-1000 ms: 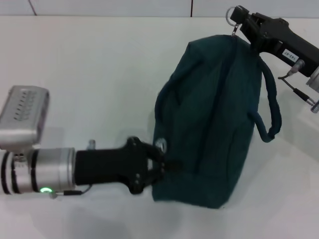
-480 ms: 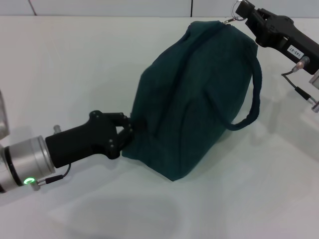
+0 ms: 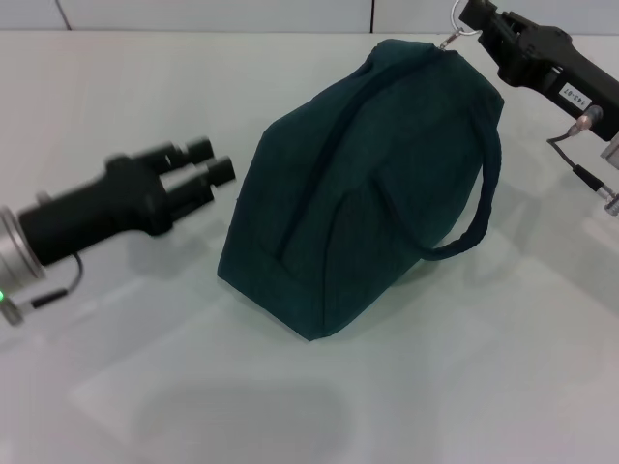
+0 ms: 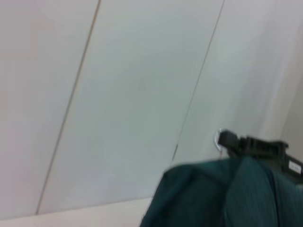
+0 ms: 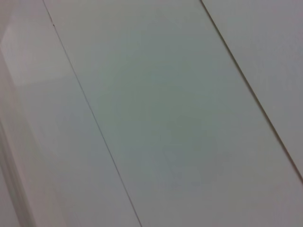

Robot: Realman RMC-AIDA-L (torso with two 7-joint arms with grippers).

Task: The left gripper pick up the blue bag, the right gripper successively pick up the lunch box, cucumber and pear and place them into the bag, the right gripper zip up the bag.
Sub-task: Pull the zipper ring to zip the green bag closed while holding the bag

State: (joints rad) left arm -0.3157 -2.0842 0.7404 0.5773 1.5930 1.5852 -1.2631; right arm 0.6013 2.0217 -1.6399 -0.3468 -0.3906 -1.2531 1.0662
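The blue bag rests on the white table, its top seam closed and one loop handle hanging on its right side. My left gripper is open and empty, a short way left of the bag and not touching it. My right gripper is at the bag's far top end, shut on the ring zip pull. The left wrist view shows the bag's top and the right gripper with the ring. The lunch box, cucumber and pear are out of view.
The white table spreads around the bag. A pale panelled wall stands behind it. The right wrist view shows only white panels.
My left gripper has let go of the bag's near end, opened and drawn back to the left. The bag has settled lower onto the table. The right gripper stays at the zip pull.
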